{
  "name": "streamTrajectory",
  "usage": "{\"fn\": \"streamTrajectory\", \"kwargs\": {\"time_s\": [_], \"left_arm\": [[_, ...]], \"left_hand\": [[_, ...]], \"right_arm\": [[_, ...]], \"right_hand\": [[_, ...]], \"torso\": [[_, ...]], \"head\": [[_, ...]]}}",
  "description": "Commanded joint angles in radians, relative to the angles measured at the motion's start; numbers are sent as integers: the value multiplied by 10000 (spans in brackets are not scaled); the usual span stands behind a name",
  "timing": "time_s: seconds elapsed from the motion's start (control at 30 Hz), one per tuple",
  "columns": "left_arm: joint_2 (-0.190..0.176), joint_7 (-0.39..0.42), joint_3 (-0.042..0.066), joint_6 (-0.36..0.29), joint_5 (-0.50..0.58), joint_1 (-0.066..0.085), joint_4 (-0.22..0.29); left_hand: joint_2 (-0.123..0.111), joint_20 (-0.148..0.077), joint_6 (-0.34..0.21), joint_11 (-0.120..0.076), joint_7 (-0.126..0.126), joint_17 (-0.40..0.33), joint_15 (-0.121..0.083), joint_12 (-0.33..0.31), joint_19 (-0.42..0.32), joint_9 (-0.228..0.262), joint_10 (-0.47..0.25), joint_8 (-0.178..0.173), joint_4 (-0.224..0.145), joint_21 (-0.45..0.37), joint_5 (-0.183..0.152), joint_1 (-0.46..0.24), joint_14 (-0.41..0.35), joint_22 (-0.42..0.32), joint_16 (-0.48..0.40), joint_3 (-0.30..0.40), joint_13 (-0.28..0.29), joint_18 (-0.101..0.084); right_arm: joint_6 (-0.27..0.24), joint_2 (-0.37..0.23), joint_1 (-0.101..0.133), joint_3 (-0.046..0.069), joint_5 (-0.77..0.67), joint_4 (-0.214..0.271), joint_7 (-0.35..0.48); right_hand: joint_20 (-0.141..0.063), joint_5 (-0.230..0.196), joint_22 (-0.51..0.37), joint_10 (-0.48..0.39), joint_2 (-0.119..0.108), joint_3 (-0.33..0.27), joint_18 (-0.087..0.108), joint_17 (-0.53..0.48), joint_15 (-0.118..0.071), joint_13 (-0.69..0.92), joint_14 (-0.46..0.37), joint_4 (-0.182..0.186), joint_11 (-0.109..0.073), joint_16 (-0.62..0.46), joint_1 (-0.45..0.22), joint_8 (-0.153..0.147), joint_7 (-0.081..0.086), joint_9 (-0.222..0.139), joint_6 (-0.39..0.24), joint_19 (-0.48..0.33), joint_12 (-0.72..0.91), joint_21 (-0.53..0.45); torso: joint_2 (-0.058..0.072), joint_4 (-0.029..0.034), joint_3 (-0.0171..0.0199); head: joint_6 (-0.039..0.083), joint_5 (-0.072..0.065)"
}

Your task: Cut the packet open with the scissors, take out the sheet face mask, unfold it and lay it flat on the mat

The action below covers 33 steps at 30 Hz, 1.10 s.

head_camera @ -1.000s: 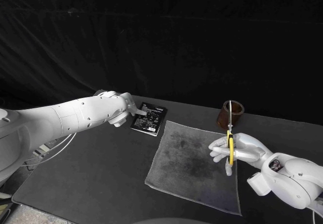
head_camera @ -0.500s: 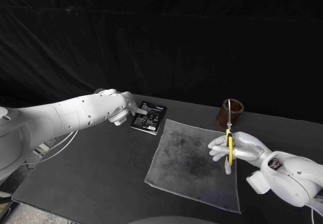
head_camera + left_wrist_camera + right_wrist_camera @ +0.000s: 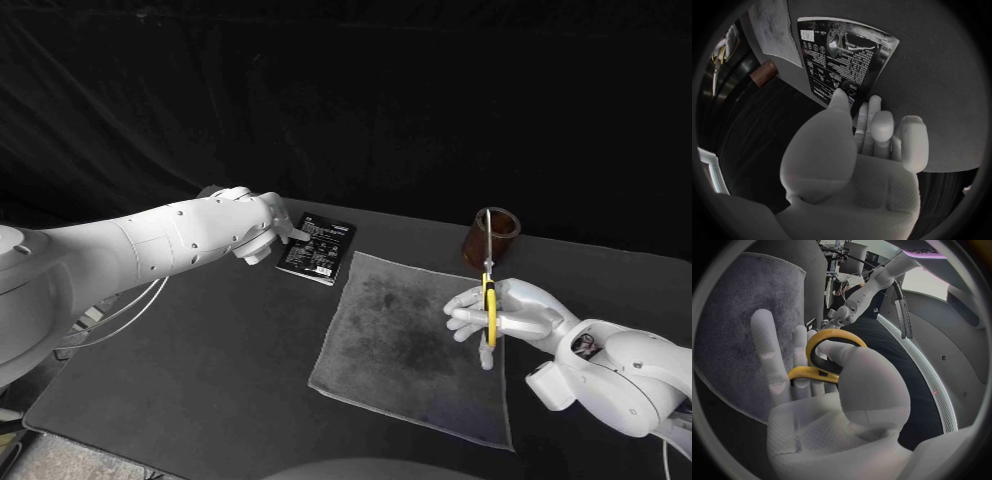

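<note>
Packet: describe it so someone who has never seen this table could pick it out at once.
A grey mat lies on the black table; just off its far left corner is the packet, under the left hand. It is flat and black with white print, unlike the brown cup at the mat's far right corner and the yellow-handled scissors in the right hand.

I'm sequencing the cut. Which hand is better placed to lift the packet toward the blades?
Left. The left hand rests a fingertip on the packet, beside the mat. The right hand is occupied holding the scissors, apart from the packet, over the mat's other side.
</note>
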Motion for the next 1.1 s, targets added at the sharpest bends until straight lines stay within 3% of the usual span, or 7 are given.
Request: {"fn": "streamTrajectory", "kwargs": {"time_s": [0.03, 0.07, 0.3, 0.63, 0.87, 1.0, 1.1], "left_arm": [[186, 139, -93, 429, 222, -272, 39], [211, 176, -93, 377, 224, -299, 4], [325, 394, -93, 89, 228, -409, -162], [367, 709, -93, -306, 367, -445, -267], [259, 1028, -83, -500, 873, -447, -202], [61, 1273, -8, -474, 1332, -444, -19], [-124, 1486, 100, -391, 1690, -436, 161]], "left_hand": [[186, 4, 155, -109, -90, -147, -61, 61, 87, 36, 101, 113, -14, 76, -45, 381, 70, 119, -41, 194, 19, -208], [277, -46, 290, -172, -166, 1149, -110, 98, 62, 66, 197, 196, -43, 61, -43, 608, 649, 78, 762, 300, 29, -195], [426, -246, 698, -394, -404, 1525, -303, 201, 28, 160, 542, 439, 13, 57, -43, 1149, 936, 62, 1159, 546, 53, -191], [637, -448, 1347, -700, -730, 1955, -555, 364, -20, 252, 1034, 697, 8, 20, -39, 1766, 1137, 3, 1496, 975, 132, -178], [820, -580, 1587, -814, -779, 2046, -678, 222, -97, 197, 1313, 556, 42, -56, -36, 2152, 1164, -136, 1578, 1625, 92, -154], [700, -568, 1462, -735, -675, 1713, -612, -77, -331, 243, 1348, 455, 39, -267, -33, 2103, 975, -552, 1421, 2338, -4, -76], [267, -508, 1284, -636, -570, 1264, -518, -345, -636, 434, 1381, 484, 19, -552, -35, 1826, 678, -1072, 1210, 3564, -42, 28]], "right_arm": [[101, 3, -3, 9, -83, 21, 30], [100, 2, -5, 9, -85, 22, 30], [103, 8, -14, 9, -89, 15, 27], [96, 25, -38, 9, -90, 0, 25], [80, 20, -48, 9, -90, -10, 21], [74, 23, -52, 9, -90, -29, 21], [58, 23, -54, 9, -90, -52, 24]], "right_hand": [[-15, 39, -11, 191, 134, 157, 1340, 19, -14, 14, -50, 105, -1, 47, 63, 74, 14, 17, -65, -69, 48, -47], [-15, 39, -11, 191, 134, 157, 1340, 19, -14, 14, -50, 105, -1, 47, 63, 74, 14, 17, -65, -69, 48, -47], [-14, 39, -14, 191, 136, 156, 1340, 24, -14, 14, -51, 103, -1, 47, 62, 76, 15, 21, -68, -70, 48, -51], [-14, 39, -17, 194, 137, 155, 1341, 30, -14, 14, -50, 101, -1, 50, 60, 80, 15, 27, -70, -71, 49, -57], [-14, 39, -22, 200, 140, 152, 1342, 42, -15, 16, -48, 97, -2, 54, 57, 86, 15, 38, -73, -72, 52, -66], [-14, 39, -22, 200, 140, 152, 1342, 42, -15, 16, -48, 97, -2, 54, 57, 86, 15, 38, -73, -72, 52, -66], [-14, 39, -22, 200, 140, 152, 1342, 42, -15, 16, -48, 97, -2, 54, 57, 86, 15, 38, -73, -72, 52, -66]], "torso": [[-3, -3, -4], [-7, -3, -2], [-22, 8, 11], [-28, 8, 18], [-30, 14, 17], [-28, 16, 17], [-33, 22, 16]], "head": [[-46, -18], [-55, -22], [-105, -36], [-118, -10], [-93, -17], [-73, -37], [-68, -45]]}}
